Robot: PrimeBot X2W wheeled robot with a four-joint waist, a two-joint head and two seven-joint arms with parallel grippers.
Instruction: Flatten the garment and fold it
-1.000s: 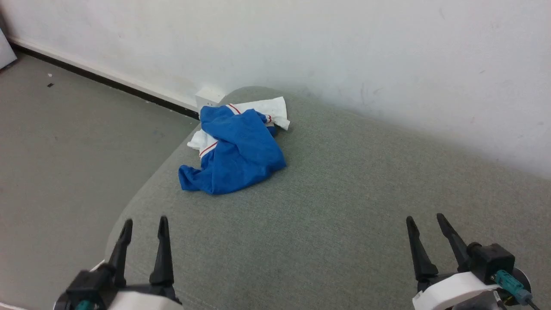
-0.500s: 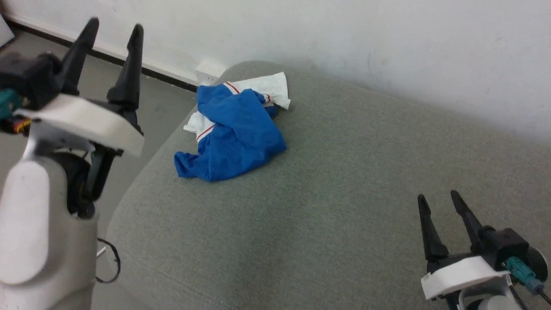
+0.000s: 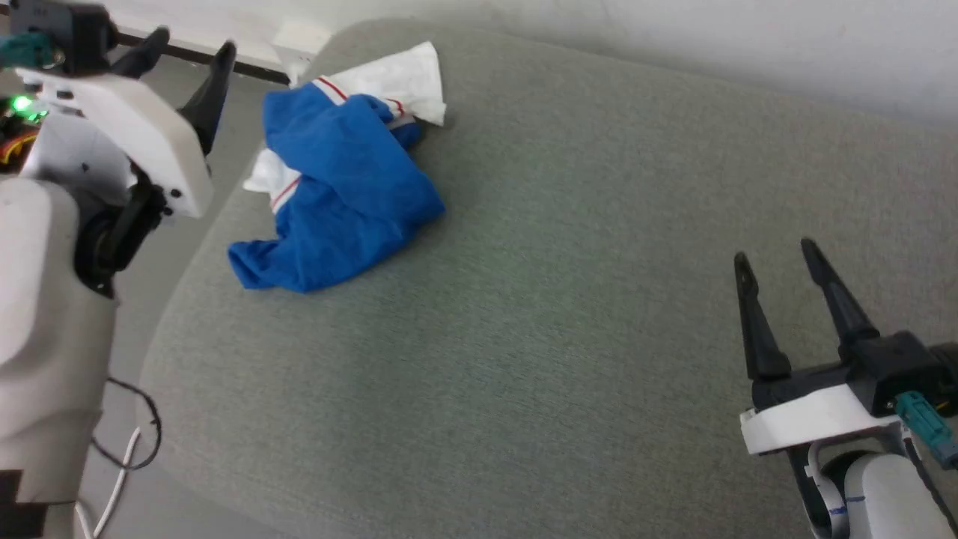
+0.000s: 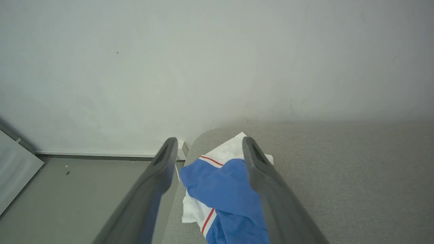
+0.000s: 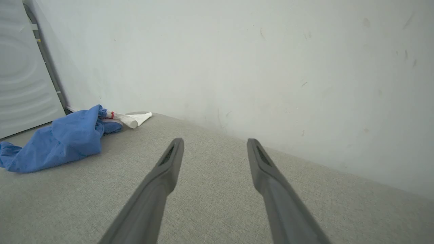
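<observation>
The garment [image 3: 337, 180] lies crumpled in a heap on the far left corner of a grey upholstered surface [image 3: 561, 299]: royal blue, with white sleeve parts and red striped trim. My left gripper [image 3: 193, 46] is raised at the upper left, just left of the heap and over the floor, open and empty. In the left wrist view the garment [image 4: 223, 189] shows between and below the open left gripper [image 4: 209, 142]. My right gripper [image 3: 775, 253] hovers open and empty over the near right of the surface, far from the garment [image 5: 64, 139]; its wrist view shows the right gripper [image 5: 215, 141] wide apart.
A white wall [image 3: 748, 45] runs behind the surface. Grey floor [image 3: 217, 97] drops off past the rounded left edge, with a white socket box [image 3: 299, 37] at the baseboard. Loose cables [image 3: 135, 442] hang by my left arm. A pale panel [image 5: 23, 67] leans at the far left.
My left arm has risen from the lower left up to beside the garment. The head camera has tilted down, shifting the whole picture. The garment itself has not moved.
</observation>
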